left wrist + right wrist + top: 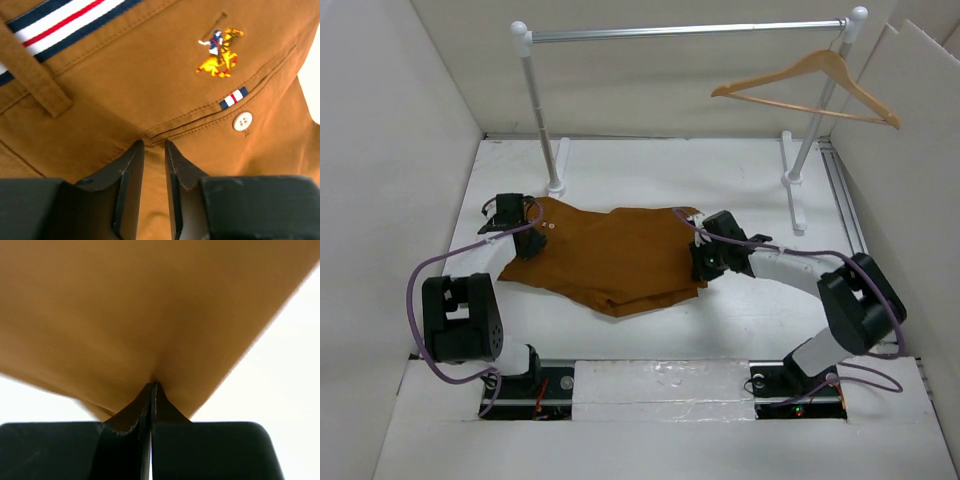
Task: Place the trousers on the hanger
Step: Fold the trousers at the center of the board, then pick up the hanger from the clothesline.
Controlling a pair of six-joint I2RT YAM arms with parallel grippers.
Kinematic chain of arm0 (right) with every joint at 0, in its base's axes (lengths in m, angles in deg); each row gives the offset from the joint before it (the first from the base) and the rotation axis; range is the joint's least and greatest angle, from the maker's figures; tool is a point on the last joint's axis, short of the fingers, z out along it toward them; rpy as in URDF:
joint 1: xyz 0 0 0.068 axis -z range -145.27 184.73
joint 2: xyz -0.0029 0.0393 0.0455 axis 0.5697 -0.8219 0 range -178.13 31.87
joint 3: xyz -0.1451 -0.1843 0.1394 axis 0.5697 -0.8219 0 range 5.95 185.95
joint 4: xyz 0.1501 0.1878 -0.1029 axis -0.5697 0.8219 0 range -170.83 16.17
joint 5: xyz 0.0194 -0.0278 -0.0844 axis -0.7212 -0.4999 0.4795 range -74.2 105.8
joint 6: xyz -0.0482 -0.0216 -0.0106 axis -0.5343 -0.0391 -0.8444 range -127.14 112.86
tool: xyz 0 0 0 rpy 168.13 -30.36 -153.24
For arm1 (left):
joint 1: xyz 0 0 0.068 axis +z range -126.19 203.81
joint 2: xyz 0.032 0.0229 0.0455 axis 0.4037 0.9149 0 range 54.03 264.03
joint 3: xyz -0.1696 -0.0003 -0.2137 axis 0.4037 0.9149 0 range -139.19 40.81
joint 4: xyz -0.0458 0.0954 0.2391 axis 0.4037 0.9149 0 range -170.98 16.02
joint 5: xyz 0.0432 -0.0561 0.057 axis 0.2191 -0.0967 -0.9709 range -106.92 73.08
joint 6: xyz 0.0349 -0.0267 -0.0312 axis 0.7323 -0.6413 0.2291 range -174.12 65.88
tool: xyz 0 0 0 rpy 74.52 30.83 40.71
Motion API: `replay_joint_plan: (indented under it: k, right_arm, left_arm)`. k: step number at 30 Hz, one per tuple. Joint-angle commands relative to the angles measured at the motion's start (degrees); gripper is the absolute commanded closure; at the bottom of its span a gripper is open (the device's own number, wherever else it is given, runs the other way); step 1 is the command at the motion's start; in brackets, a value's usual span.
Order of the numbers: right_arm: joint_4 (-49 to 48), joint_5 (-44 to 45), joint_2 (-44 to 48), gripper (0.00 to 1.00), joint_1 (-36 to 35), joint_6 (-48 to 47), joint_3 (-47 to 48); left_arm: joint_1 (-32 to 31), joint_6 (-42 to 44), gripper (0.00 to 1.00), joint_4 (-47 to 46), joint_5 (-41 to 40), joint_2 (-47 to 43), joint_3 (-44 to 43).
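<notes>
White table (740, 180) carries the trousers (610, 260), which lie flat and folded between the two arms. The left gripper (152, 145) is at their left edge, near the pocket button (242, 120); its jaws stand slightly apart over the cloth. The right gripper (151, 385) is at the right edge, jaws closed tight on a pinch of cloth. The hanger (820, 80) hangs on the rail (690, 32) at the far right, well apart from the trousers

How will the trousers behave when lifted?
Probably floppy: the trousers lie folded and rumpled, so they should sag between grips. Cloth tents where the right gripper pinches it, so it likely drapes. The weave looks unlikely to slip.
</notes>
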Motion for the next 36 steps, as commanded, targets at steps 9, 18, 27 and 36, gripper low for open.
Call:
replay_joint_plan:
  k: [9,18,27,36]
  right_arm:
    - [0.97,3.51,3.65,1.0,4.73,-0.74,-8.83]
    - [17.92,-3.08,15.26,0.54,9.2,-12.11,16.18]
    - [14.93,-16.52,3.33,1.0,32.22,-24.38,59.82]
    - [22.67,-22.67,-14.59,0.18,53.58,-27.54,81.95]
  left_arm:
    - [1.41,-6.41,0.82,1.51,1.89,-8.58,10.91]
    - [-2.1,-0.18,0.91,3.18,7.15,-22.03,-1.6]
    - [-27.36,8.52,1.0,0.8,6.37,-2.19,-37.09]
    - [-45.6,11.26,1.0,2.3,12.61,10.14,-41.39]
